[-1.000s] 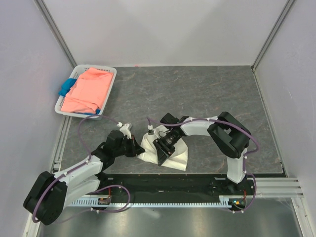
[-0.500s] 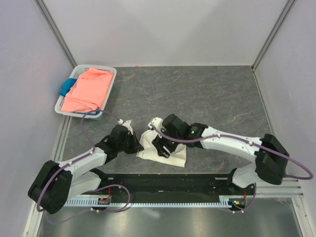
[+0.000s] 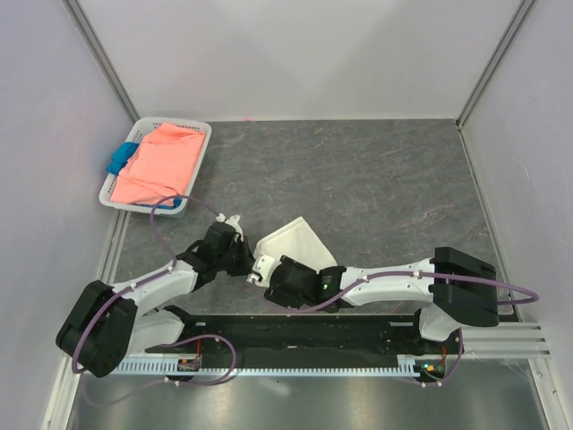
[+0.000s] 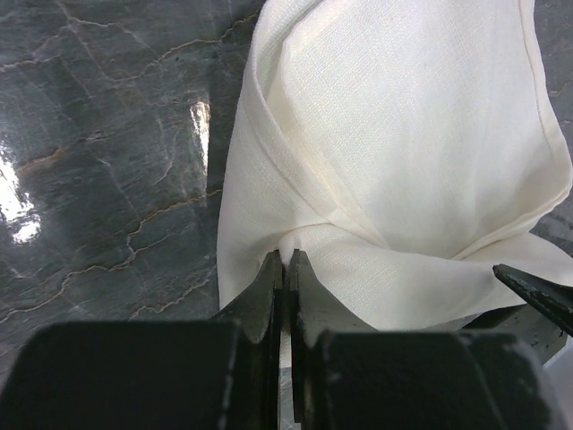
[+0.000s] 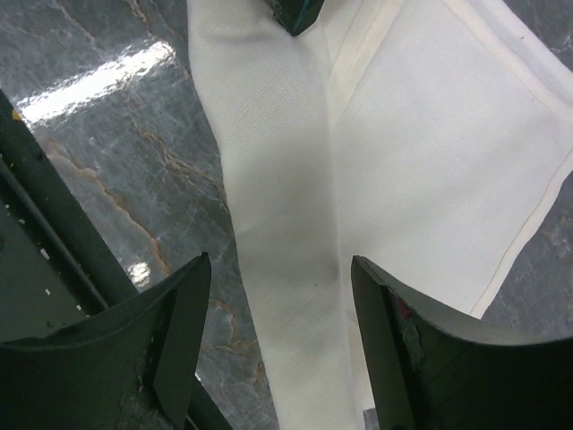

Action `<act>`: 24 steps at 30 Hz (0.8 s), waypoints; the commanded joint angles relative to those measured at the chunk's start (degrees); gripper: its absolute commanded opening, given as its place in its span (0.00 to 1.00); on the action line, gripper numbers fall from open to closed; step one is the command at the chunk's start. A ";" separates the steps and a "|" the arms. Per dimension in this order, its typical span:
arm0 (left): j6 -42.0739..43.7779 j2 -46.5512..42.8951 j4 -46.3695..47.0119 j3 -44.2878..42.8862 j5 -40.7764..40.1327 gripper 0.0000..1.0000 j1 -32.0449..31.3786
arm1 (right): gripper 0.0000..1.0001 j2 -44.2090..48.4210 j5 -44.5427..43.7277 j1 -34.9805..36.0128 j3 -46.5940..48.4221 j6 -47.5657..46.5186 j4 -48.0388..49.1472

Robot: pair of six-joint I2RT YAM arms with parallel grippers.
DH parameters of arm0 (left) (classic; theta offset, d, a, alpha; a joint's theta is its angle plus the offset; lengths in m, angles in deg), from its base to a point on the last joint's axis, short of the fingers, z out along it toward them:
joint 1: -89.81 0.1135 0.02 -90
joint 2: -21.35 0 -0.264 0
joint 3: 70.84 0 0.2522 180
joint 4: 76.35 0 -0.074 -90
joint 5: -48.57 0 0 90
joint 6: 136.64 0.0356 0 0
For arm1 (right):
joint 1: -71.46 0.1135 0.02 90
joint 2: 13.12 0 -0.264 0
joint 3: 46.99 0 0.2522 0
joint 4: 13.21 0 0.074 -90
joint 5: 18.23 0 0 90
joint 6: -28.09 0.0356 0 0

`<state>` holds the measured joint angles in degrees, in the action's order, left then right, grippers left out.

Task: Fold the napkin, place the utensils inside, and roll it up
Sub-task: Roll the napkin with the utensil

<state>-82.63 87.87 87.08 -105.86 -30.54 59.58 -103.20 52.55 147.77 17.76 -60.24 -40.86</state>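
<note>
The off-white napkin [image 3: 291,240] lies partly folded on the dark stone table [image 3: 376,179], just beyond both grippers. My left gripper [image 3: 248,262] is shut on a bunched fold at the napkin's near left edge; in the left wrist view its jaws [image 4: 286,260] pinch the cloth [image 4: 403,152] tightly. My right gripper [image 3: 266,272] is low beside it and open. In the right wrist view the gripper [image 5: 279,287] straddles a strip of napkin [image 5: 295,179] without touching it. The utensils are out of view.
A white basket [image 3: 202,133] holding a salmon-pink cloth [image 3: 157,166] and a blue cloth [image 3: 119,159] stands at the far left. Walls close in the table on three sides. A black rail [image 3: 295,336] runs along the near edge.
My right arm has stretched out low along the near edge and its gripper has opened wider, off the napkin. The napkin now spreads away from me. My left gripper has kept its pinch.
</note>
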 commanded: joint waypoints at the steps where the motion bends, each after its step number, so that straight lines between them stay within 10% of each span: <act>1: 0.74 1.51 -2.64 -0.72 -2.28 0.02 0.27 | 0.72 -1.06 -3.29 0.06 0.17 -1.14 5.10; 24: 2.68 2.21 -0.27 -1.16 2.37 0.02 0.27 | 0.54 -8.26 11.30 -5.30 0.61 -3.96 3.61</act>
<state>-82.52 89.22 87.03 -106.78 -29.31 59.75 -108.97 58.27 143.86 17.80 -63.91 -36.51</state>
